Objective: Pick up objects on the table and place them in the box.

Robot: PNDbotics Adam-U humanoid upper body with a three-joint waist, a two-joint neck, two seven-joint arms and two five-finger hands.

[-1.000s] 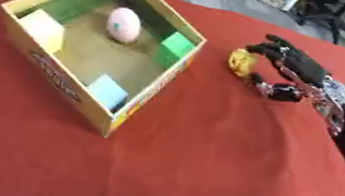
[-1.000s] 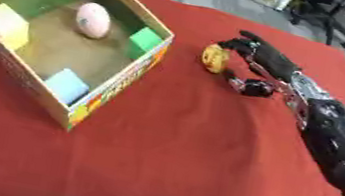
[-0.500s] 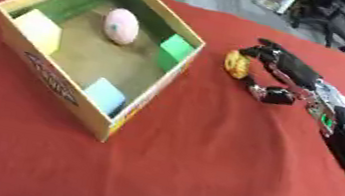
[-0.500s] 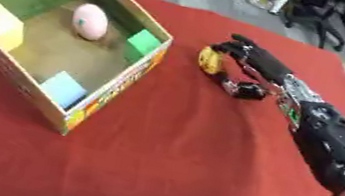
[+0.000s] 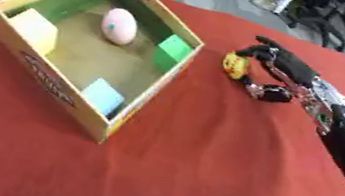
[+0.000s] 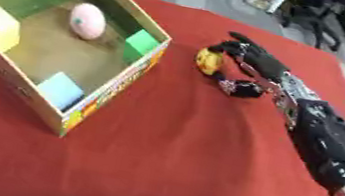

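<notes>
Right of the open cardboard box (image 5: 52,91), left eye view: small yellow rounded object (image 5: 234,65) sits on the red tablecloth (image 5: 198,175), just left of the right hand (image 5: 279,70). Fingers curl round its far side, thumb nearer; contact unclear, so the grasp is not confirmed.

Right eye view: same layout; the object lies between fingertips (image 6: 220,47) and box. Left hand not visible.

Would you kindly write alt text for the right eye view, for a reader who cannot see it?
The robot's right hand reaches across a red table, its fingers curled around a small yellow object just right of an open cardboard box. The box already holds a pink egg and yellow, green and light blue blocks.
</notes>
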